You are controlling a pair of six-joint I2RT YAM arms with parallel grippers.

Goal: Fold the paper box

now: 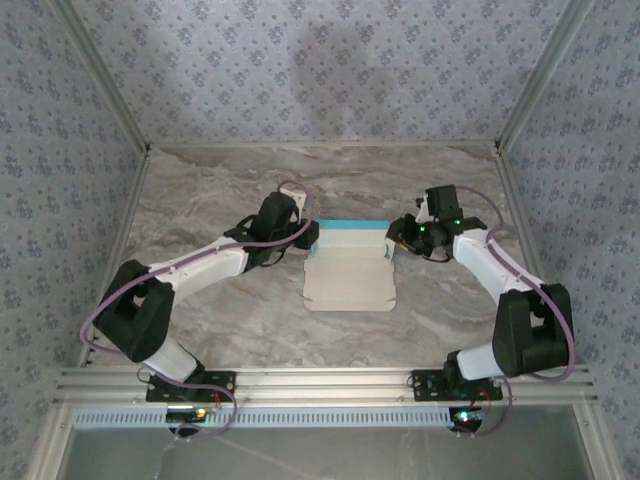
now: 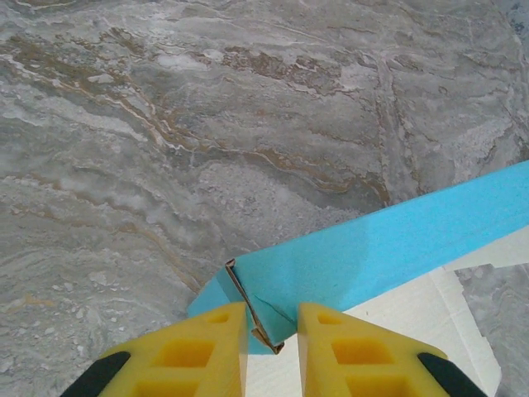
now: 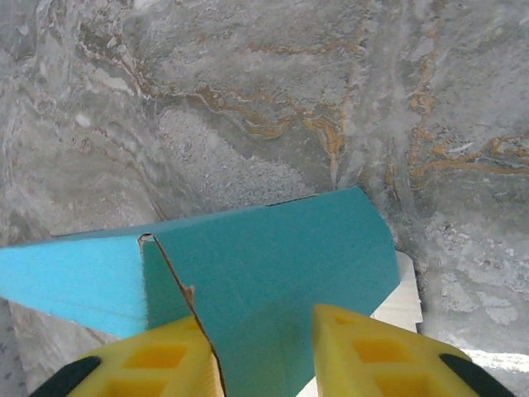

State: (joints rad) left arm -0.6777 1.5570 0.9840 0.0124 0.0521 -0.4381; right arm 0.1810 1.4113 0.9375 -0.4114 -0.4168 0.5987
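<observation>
The paper box (image 1: 348, 278) lies flat in the middle of the table, pale beige side up, with a light blue wall (image 1: 350, 227) raised along its far edge. My left gripper (image 1: 313, 237) is at the wall's left end. In the left wrist view its yellow fingers (image 2: 202, 351) are shut on the folded blue corner (image 2: 269, 310). My right gripper (image 1: 391, 245) is at the wall's right end. In the right wrist view its jaws (image 3: 269, 351) stand apart, with the blue end flap (image 3: 281, 265) lying across the gap and passing behind the tip of the right finger.
The marble tabletop (image 1: 220, 190) is bounded by patterned walls at the back and sides. An aluminium rail (image 1: 330, 385) carries both arm bases along the near edge. Both arms angle inward toward the box.
</observation>
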